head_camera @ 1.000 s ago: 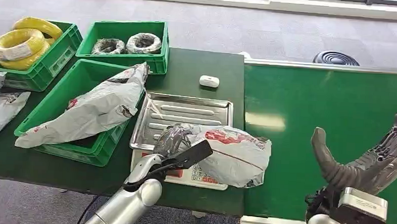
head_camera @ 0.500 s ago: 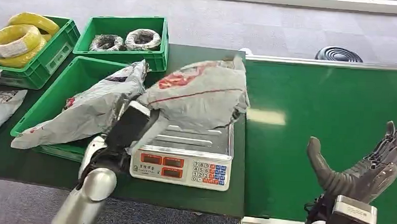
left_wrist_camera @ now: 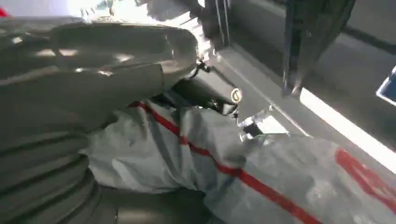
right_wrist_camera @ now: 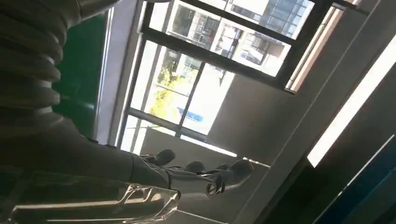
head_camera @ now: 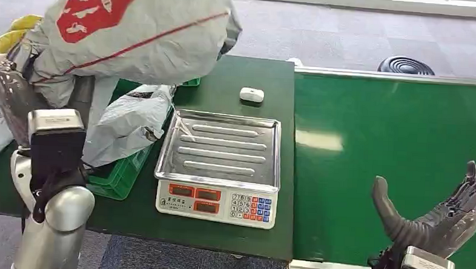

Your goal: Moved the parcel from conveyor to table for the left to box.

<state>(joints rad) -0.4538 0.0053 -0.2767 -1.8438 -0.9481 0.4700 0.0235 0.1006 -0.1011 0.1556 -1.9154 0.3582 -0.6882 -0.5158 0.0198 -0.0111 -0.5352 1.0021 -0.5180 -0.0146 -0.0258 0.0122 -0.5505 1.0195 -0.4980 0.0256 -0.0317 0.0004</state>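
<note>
The left robot hand (head_camera: 16,94) grips a grey parcel (head_camera: 137,30) with red print, holding it raised above the green crates (head_camera: 121,175) at the tabletop's (head_camera: 250,80) left side. The right robot hand (head_camera: 441,213) is held palm-up over the green conveyor (head_camera: 393,135), fingers spread, holding nothing. The scale (head_camera: 219,164) tray is bare.

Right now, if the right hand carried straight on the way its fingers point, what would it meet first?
Probably nothing: the right hand is open, palm up over the green conveyor belt, fingers angled upward and away. The right wrist view shows distant windows beyond them.
</note>
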